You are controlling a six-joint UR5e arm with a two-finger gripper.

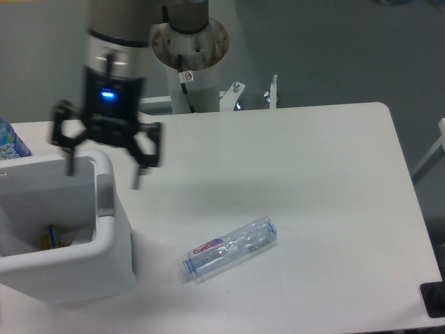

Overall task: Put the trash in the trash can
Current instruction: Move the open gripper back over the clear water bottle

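Fingers spread wide and holding nothing, my gripper point(104, 163) hangs above the left part of the table point(313, 174), blurred in the picture, straddling the right wall of the trash can point(104, 243): one fingertip sits over the bin's back right corner, the other over bare tabletop just to the right of the bin. A blue light glows on my wrist above the fingers. The trash can stands at the table's front left corner, a boxy white bin with a thick rounded rim and a grey inside; down on its floor I can make out something pale and a small yellow scrap, but I cannot tell what they are, so I cannot say where the paper wrapper is. The crushed bottle point(229, 248) lies on its side on the tabletop near the front edge, to the right of the bin and apart from it, its pink-purple label toward its lower left end and its other end angled up toward the right. It is well clear of my fingers. Behind the bin, at the far left edge of the view, the top of a blue-patterned bottle point(10, 142) peeks in. My base column point(189, 52) rises behind the table's back edge.
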